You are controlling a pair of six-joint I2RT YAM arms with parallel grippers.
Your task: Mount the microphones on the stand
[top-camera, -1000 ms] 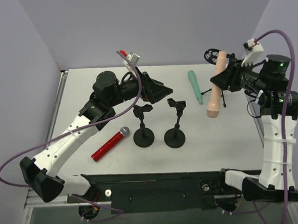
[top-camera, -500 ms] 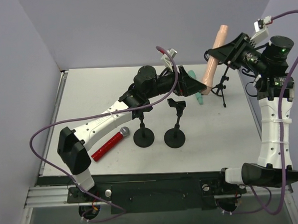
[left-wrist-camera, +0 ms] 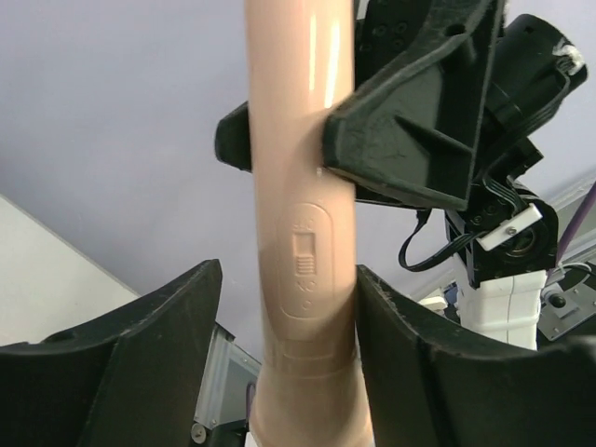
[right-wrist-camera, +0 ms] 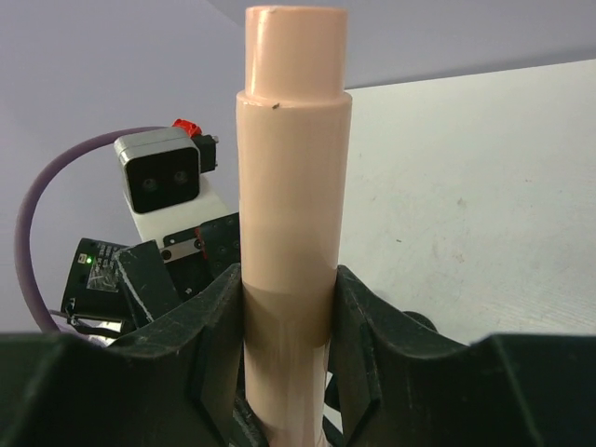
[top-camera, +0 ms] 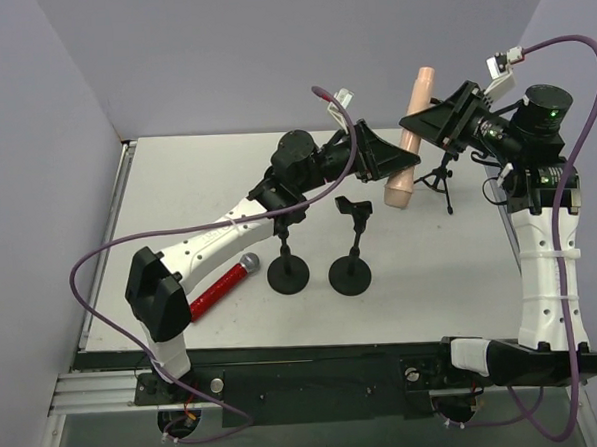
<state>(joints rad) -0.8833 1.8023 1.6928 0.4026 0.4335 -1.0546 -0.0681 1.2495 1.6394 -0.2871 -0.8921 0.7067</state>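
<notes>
My right gripper (top-camera: 420,117) (right-wrist-camera: 287,289) is shut on the pale pink microphone (top-camera: 400,182) (right-wrist-camera: 291,186) and holds it in the air, tilted, over the back right of the table. My left gripper (top-camera: 404,165) (left-wrist-camera: 287,279) is open, with its jaws on either side of the microphone's (left-wrist-camera: 300,168) lower half. Its right finger (left-wrist-camera: 419,372) touches the body, and a gap shows at the left finger (left-wrist-camera: 140,372). The glittery red microphone (top-camera: 222,285) lies on the table at the left. Two round-base clip stands (top-camera: 287,254) (top-camera: 351,256) stand mid-table.
A small black tripod stand (top-camera: 439,181) is under the right gripper at the back right. The left arm (top-camera: 229,232) stretches diagonally over the table's left half, above the red microphone. Grey walls close in the back and sides.
My left arm swung right from mid-table to the pink microphone, and its jaws narrowed around it. My right arm raised the microphone and tilted it further to the right.
</notes>
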